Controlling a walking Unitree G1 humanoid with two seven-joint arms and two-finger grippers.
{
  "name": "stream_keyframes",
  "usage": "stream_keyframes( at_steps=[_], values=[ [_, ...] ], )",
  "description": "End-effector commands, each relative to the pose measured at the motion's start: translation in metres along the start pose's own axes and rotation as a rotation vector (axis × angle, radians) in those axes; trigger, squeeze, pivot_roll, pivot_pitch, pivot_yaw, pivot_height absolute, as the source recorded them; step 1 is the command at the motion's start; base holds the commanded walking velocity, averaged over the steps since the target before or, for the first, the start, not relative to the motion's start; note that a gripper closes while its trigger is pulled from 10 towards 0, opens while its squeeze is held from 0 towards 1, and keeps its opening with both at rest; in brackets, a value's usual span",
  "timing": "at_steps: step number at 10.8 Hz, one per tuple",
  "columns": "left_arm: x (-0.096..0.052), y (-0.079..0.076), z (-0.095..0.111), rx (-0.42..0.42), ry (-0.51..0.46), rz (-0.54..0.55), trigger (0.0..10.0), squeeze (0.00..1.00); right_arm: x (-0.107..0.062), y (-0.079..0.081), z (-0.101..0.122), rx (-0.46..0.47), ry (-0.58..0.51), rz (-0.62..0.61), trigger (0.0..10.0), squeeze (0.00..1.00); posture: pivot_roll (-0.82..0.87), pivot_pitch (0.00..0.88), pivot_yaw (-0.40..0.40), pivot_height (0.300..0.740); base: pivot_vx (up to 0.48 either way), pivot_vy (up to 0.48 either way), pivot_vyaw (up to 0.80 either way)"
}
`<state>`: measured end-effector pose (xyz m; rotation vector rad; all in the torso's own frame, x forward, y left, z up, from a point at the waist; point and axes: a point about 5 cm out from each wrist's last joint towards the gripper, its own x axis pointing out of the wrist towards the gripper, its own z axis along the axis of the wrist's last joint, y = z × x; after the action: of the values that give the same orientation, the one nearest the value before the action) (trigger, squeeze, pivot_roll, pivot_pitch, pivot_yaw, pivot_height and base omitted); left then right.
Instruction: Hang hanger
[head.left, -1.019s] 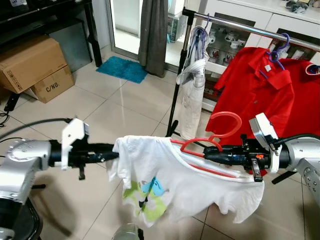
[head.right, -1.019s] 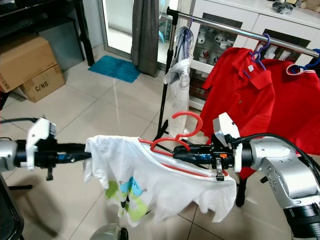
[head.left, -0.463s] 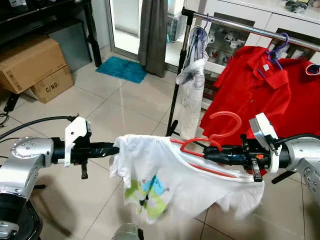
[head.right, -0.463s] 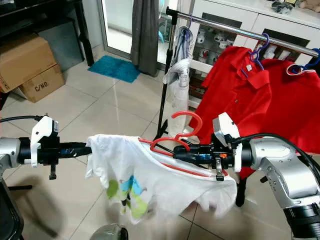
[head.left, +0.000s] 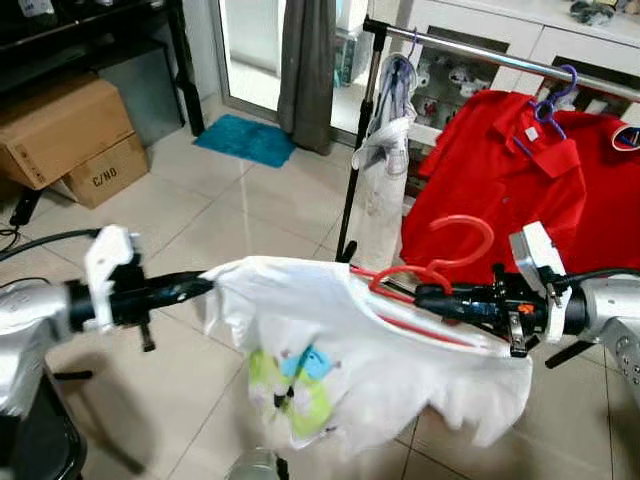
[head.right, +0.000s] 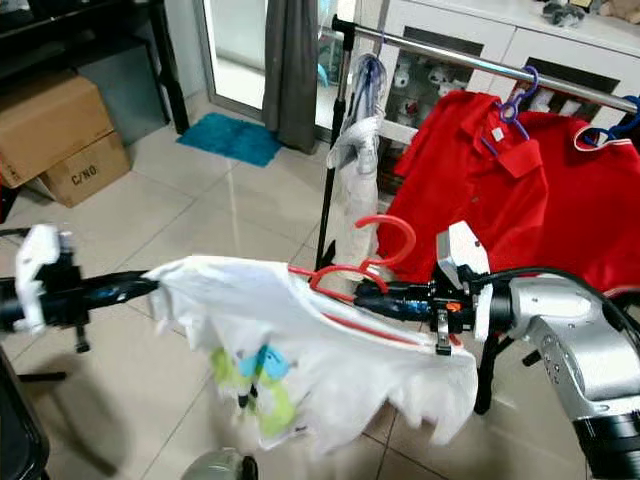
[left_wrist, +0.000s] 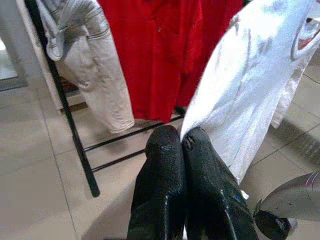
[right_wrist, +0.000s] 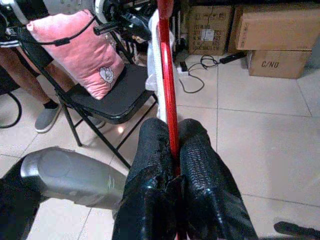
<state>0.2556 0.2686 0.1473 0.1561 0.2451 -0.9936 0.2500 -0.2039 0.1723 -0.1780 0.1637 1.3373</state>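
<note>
The right gripper (head.left: 425, 292) is closed on the red hanger (head.left: 440, 262) (its hook points up). The left gripper (head.left: 205, 285) pinches the white T-shirt (head.left: 340, 365), which hangs between both grippers.

Two cardboard boxes (head.left: 65, 135) sit on the tiled floor (head.left: 230, 215) near a small blue mat (head.left: 245, 138). A grey curtain (head.left: 307, 70) hangs behind. A pink cushion (right_wrist: 77, 52) rests on a black folding chair (right_wrist: 112, 102).
</note>
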Motion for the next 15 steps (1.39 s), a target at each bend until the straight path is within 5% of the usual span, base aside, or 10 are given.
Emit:
stream_keyframes(
  at_steps=[1, 5, 9, 10, 11, 14, 15],
  values=[
    [-0.010, 0.003, 0.006, 0.017, -0.003, 0.040, 0.0, 0.00, -0.009, -0.005, 0.005, -0.024, -0.008, -0.045, 10.0, 0.00, 0.16, 0.005, -0.021, 0.740, 0.000, 0.000, 0.00],
    [-0.043, 0.006, 0.001, -0.011, 0.017, 0.172, 0.0, 0.00, -0.018, -0.013, 0.006, -0.031, -0.011, -0.078, 10.0, 0.00, 0.17, 0.007, -0.030, 0.740, 0.000, 0.000, 0.00],
    [-0.040, 0.003, -0.004, 0.018, 0.053, 0.200, 0.0, 0.00, -0.019, -0.014, 0.005, -0.033, -0.010, -0.084, 10.0, 0.00, 0.17, 0.014, -0.034, 0.740, 0.000, 0.000, 0.00],
    [-0.035, 0.004, -0.004, 0.037, 0.060, 0.215, 10.0, 0.00, -0.019, -0.015, 0.005, -0.035, -0.011, -0.079, 10.0, 0.00, 0.17, 0.016, -0.035, 0.740, 0.000, 0.000, 0.00],
    [-0.020, 0.008, 0.003, 0.034, -0.004, 0.230, 10.0, 1.00, -0.016, -0.015, 0.005, -0.039, -0.016, -0.067, 10.0, 0.00, 0.17, 0.014, -0.035, 0.740, 0.000, 0.000, 0.00],
    [-0.011, 0.012, 0.020, 0.069, -0.077, 0.220, 10.0, 1.00, -0.012, -0.016, 0.003, -0.046, 0.018, -0.086, 10.0, 0.00, 0.17, 0.013, -0.034, 0.740, 0.000, 0.000, 0.00],
    [-0.007, 0.015, 0.039, 0.103, -0.121, 0.198, 10.0, 1.00, -0.009, -0.024, -0.002, -0.065, 0.112, -0.164, 10.0, 0.00, 0.17, 0.011, -0.036, 0.740, 0.000, 0.000, 0.00]
  ],
)
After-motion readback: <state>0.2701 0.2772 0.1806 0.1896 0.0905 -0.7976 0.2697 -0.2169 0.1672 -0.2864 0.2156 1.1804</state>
